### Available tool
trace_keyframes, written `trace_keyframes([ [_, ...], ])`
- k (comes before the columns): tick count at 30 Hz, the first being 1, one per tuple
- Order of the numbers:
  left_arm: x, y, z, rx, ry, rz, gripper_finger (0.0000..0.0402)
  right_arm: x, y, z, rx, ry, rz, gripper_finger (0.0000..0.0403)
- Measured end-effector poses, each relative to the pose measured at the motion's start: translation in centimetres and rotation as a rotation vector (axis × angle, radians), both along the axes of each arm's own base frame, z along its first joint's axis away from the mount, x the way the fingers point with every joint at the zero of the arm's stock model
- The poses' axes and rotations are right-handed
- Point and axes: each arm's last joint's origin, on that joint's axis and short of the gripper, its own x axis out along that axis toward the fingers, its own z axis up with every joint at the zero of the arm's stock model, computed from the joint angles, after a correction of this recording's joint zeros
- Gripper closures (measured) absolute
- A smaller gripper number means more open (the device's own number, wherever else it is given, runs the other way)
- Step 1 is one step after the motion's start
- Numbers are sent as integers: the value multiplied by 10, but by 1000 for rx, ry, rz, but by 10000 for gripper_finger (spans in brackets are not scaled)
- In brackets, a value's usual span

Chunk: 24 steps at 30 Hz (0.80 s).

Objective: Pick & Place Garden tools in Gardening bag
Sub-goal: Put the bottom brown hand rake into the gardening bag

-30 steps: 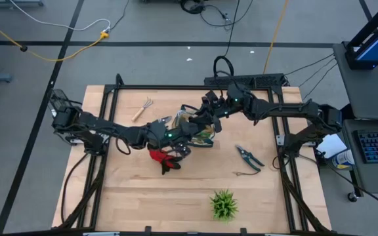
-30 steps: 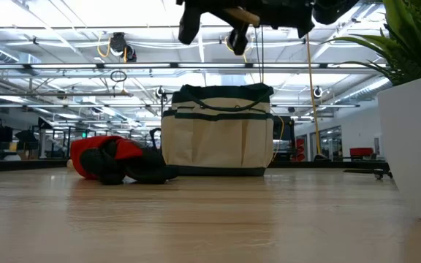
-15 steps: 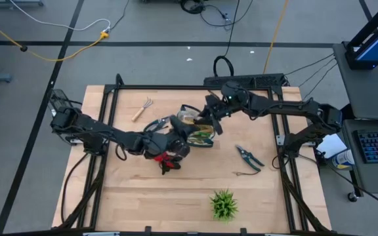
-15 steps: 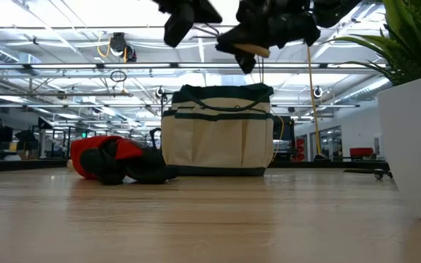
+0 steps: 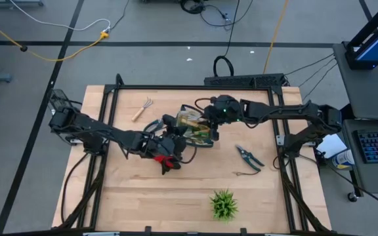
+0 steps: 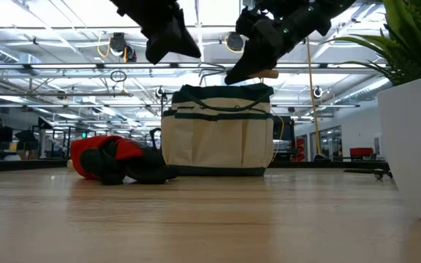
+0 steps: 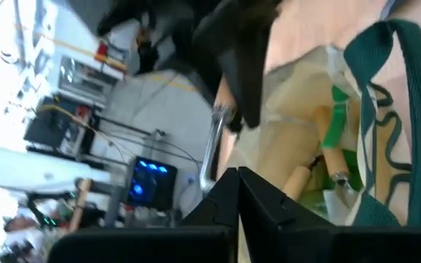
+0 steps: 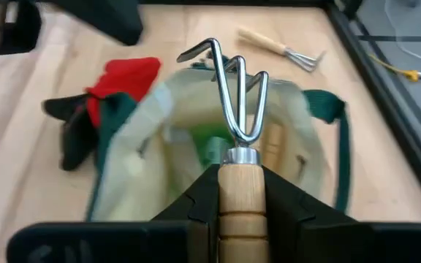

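Observation:
The cream gardening bag (image 5: 197, 133) with green trim stands open on its base at mid-table; wooden-handled tools stick up inside it (image 7: 320, 146). My right gripper (image 5: 210, 123) is shut on a small silver rake (image 8: 232, 80) just above the bag's opening (image 8: 210, 139). My left gripper (image 5: 168, 136) is shut and empty, raised beside the bag's left side, above the red-and-black glove (image 5: 165, 160), which lies on the table. A second rake (image 5: 143, 107) lies at the far left. Pruning shears (image 5: 248, 156) lie right of the bag. My right gripper pinches the rake's wooden handle (image 8: 241, 191) between its two fingers, just behind the metal collar. The handle runs along the fingers and the tines (image 8: 234, 73) stick out ahead. The rake is lifted clear and slants down toward the bag's opening from the table's right.
A green spiky plant (image 5: 223, 204) in a white pot (image 6: 411, 139) stands near the front edge, right of centre. A thin cord (image 5: 245, 173) lies by the shears. Bare wood lies at front left (image 5: 123, 196).
My right gripper has moved down with the rake, over the bag, and has tipped the tines down toward the opening. My left gripper has drawn back from over the bag toward the table's left. The bag and glove have stayed put.

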Motion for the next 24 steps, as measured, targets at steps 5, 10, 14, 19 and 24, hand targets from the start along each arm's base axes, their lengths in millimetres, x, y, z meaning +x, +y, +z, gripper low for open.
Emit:
trace_keyframes([
  [5,-11,9,1,-134,-42,105,391,8,11,-7,-10,11,42,347],
  [10,-21,24,-9,-295,53,133,390,22,19,-22,-111,28,79,347],
  [14,-22,32,-15,-392,115,110,398,32,21,-32,-254,102,64,347],
  [19,-22,39,-14,-364,99,145,384,42,23,-34,-391,133,36,347],
  [24,-21,44,-14,-352,107,149,395,47,22,-54,-441,220,50,347],
])
